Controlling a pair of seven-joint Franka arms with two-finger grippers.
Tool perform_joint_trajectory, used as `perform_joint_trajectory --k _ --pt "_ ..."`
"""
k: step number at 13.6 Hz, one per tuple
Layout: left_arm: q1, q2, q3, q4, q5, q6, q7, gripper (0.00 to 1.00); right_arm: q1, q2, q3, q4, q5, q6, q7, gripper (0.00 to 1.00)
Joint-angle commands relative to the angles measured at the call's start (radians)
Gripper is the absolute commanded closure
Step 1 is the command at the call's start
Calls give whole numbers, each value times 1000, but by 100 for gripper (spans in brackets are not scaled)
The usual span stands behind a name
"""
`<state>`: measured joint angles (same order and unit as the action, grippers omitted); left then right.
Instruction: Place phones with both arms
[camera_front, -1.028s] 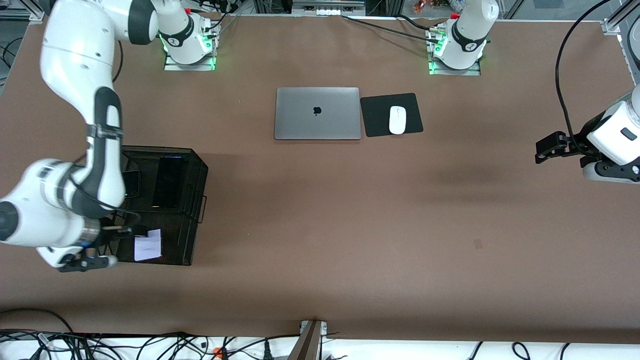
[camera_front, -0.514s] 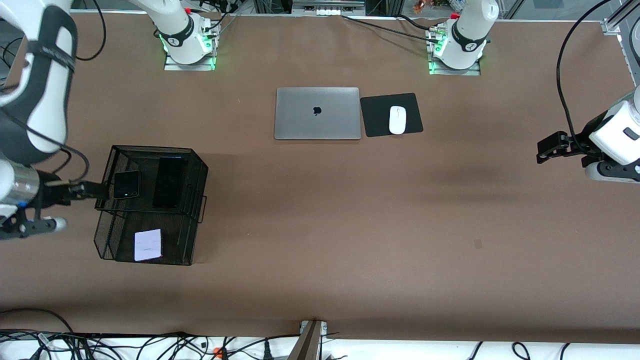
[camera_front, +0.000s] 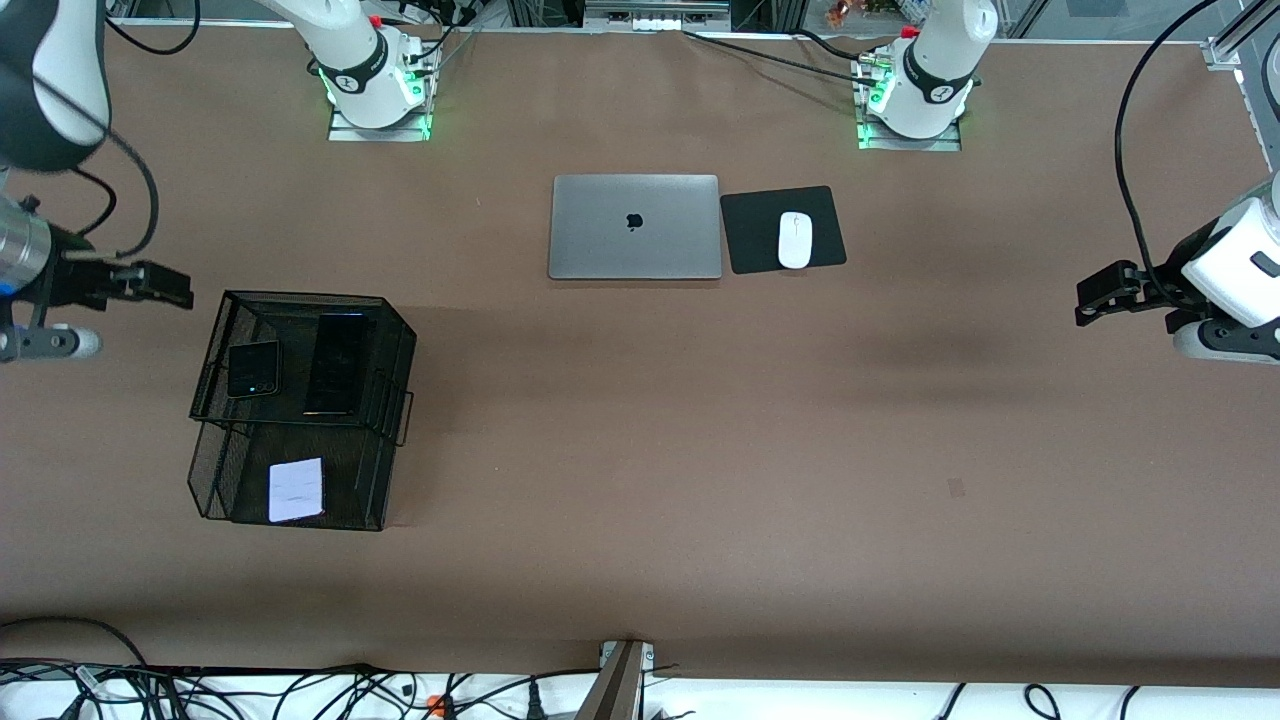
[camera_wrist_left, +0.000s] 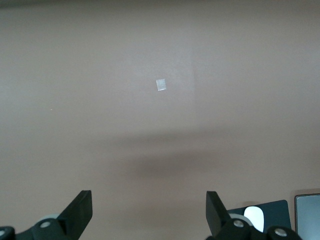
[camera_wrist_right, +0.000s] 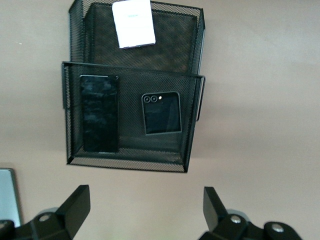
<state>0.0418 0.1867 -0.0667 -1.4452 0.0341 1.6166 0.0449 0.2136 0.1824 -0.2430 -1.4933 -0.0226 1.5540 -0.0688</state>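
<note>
Jaws apart on both grippers; squarish black flip phone (camera_wrist_right: 161, 113) shows two lenses.

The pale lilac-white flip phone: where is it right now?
The pale lilac-white flip phone lies in the lower tier of the black mesh tray toward the right arm's end of the table, nearer the front camera than both black phones.

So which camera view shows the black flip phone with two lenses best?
The right wrist view: the black flip phone lies in the mesh tray's upper tier, both lenses plain. The front view shows it small; the left wrist view does not show it.
</note>
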Motion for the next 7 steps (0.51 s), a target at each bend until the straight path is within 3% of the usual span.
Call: perform_joint_trajectory --k 1,3,7 --pt "0 -7 -1 11 18 -20 -4 0 -244 -93 233 -80 -30 17 35 0" --pt "0 -7 -1 11 18 -20 0 0 -298 -103 272 -81 -30 6 34 0" --pt "0 -9 1 11 18 -20 1 0 -300 -98 271 -74 -28 -8 38 0"
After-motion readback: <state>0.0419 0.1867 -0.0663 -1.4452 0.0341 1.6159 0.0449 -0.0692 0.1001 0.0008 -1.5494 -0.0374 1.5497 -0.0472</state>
